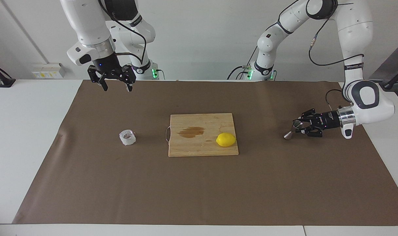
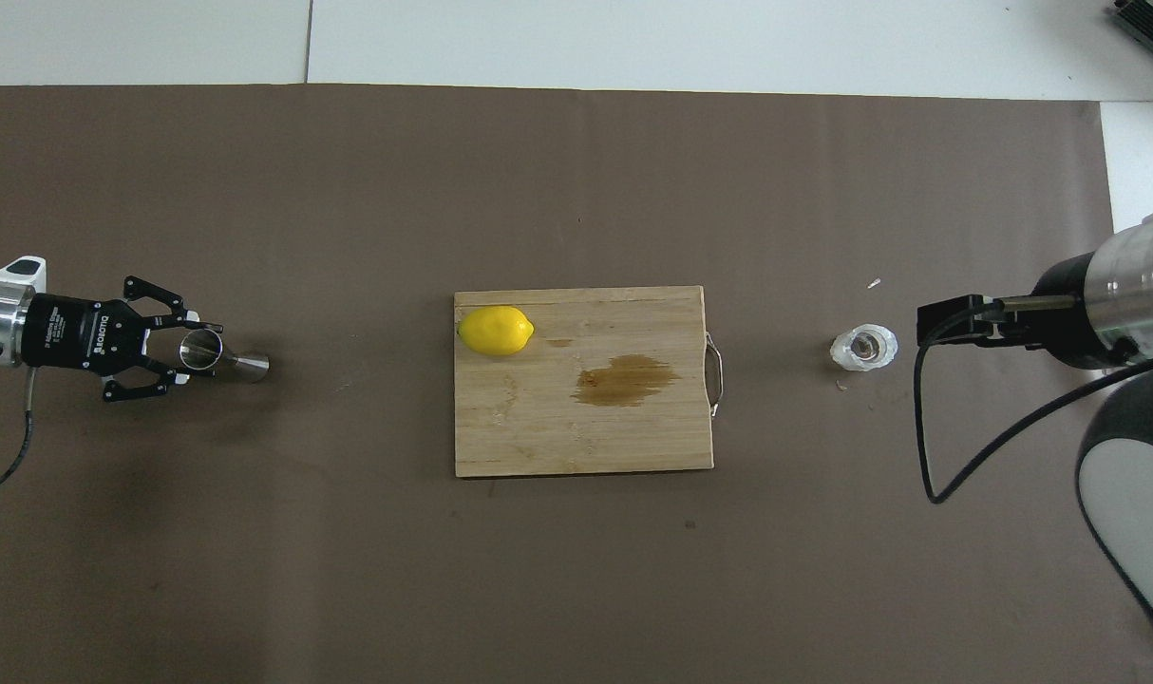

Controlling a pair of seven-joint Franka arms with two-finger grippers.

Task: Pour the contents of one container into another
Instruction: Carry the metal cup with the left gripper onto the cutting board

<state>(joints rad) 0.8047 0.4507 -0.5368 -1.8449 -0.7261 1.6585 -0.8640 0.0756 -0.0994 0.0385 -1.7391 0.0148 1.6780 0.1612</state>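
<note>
The steel jigger [image 1: 291, 129] [image 2: 223, 357] is at the left arm's end of the brown mat. It leans over, its lower cone pointing toward the cutting board. My left gripper [image 1: 299, 127] [image 2: 195, 353] reaches in level and low from that end, shut on the jigger's upper cone. The squat whitish cup [image 1: 127, 137] [image 2: 861, 347] stands upright on the mat toward the right arm's end, beside the board. My right gripper [image 1: 116, 86] hangs open high above the mat close to the cup, with nothing between its fingers.
A wooden cutting board [image 1: 202, 147] [image 2: 538, 437] lies mid-mat with a yellow lemon [image 1: 226, 139] [image 2: 496, 331] on it and a brown wet stain [image 1: 190, 131] [image 2: 626, 379]. The right arm's wrist and cable [image 2: 1051, 323] hang over the mat close to the cup.
</note>
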